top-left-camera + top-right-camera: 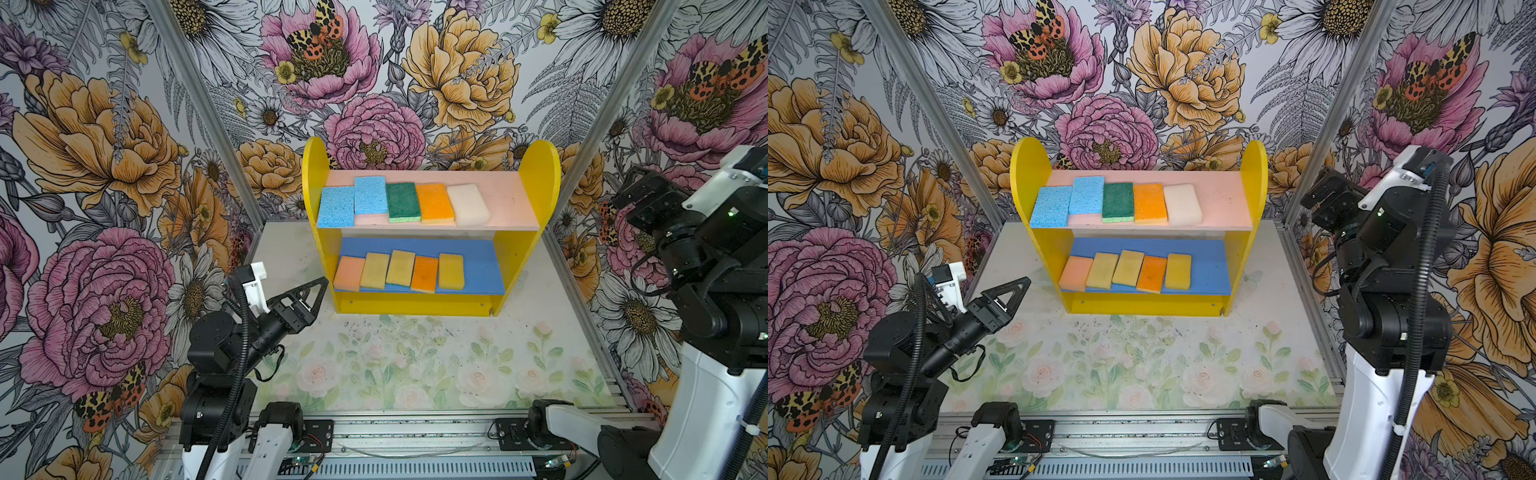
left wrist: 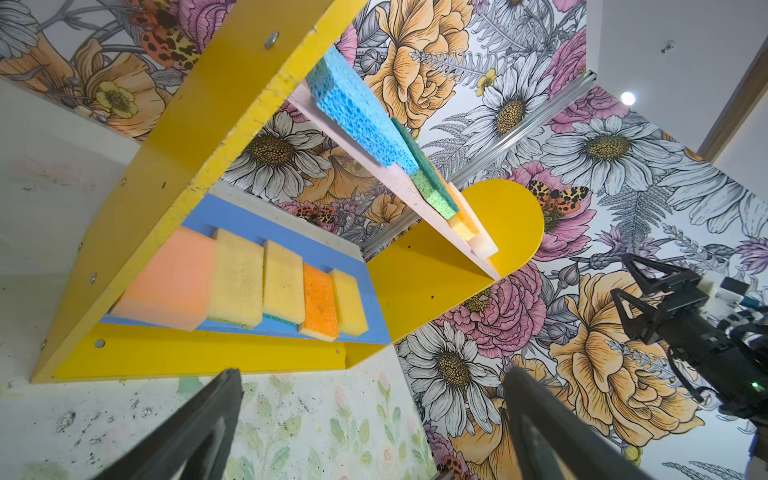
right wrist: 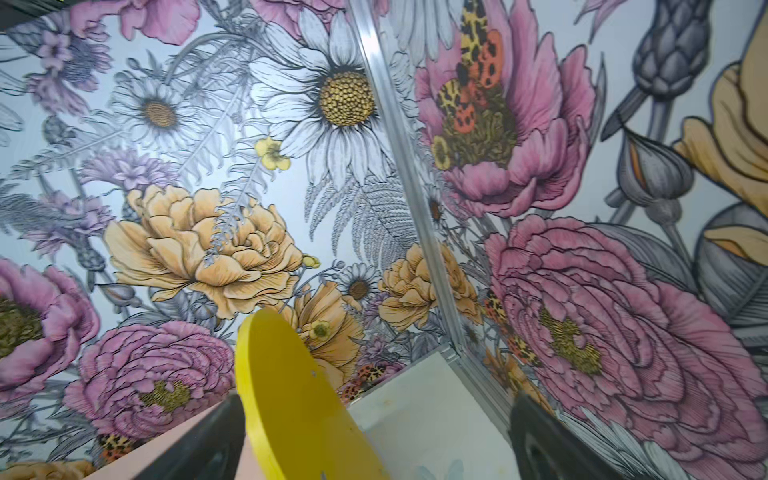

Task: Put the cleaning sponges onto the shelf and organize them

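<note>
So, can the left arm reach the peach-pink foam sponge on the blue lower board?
Probably yes: the open left gripper sits by the yellow shelf, nothing between it and the peach-pink sponge.

We see open surface (image 1: 415,357) before the shelf (image 1: 415,308), yellow side panels (image 1: 536,199) hemming both boards (image 1: 505,199), sponges (image 1: 401,268) filling their left, right ends bare

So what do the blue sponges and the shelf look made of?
The blue sponges look like porous cellulose foam, matte, with open pores. The shelf seems painted wood or fibreboard: smooth satin paint, a chipped raw edge, screw heads.
</note>
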Available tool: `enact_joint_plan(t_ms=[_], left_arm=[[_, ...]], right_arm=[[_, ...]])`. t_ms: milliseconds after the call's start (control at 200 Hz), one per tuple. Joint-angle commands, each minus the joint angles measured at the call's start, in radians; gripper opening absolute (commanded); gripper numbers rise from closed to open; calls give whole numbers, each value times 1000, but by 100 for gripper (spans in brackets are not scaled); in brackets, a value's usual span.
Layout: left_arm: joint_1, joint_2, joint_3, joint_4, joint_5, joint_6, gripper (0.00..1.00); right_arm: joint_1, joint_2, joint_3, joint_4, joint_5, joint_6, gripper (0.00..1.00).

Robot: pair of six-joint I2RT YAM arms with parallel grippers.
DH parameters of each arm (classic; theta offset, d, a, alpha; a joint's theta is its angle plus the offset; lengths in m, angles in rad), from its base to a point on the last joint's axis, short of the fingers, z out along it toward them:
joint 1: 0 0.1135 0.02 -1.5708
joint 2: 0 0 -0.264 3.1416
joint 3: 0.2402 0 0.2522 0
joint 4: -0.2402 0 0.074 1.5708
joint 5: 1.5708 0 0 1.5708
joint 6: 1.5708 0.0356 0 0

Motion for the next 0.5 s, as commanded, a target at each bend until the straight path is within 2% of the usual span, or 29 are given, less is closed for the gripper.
enact_joint_plan(t_ms=[0, 60, 125, 275, 385, 495], left_arm=[[-4, 12, 41, -74, -89, 78, 99], [-4, 15, 44, -104, -134, 100, 99], [-3, 13, 35, -122, -191, 123, 99], [3, 11, -9, -131, -324, 177, 99], [8, 18, -40, -107, -406, 225, 99], [15, 39, -79, -64, -530, 284, 99]], right_arm=[[-165, 35, -110, -21, -104, 83, 100], [-288, 50, -228, -13, -267, 144, 99], [-329, 65, -351, 26, -373, 168, 100], [-306, 59, -675, 189, -456, 173, 100], [-229, 78, -807, 274, -427, 142, 100], [-206, 132, -905, 354, -471, 139, 99]])
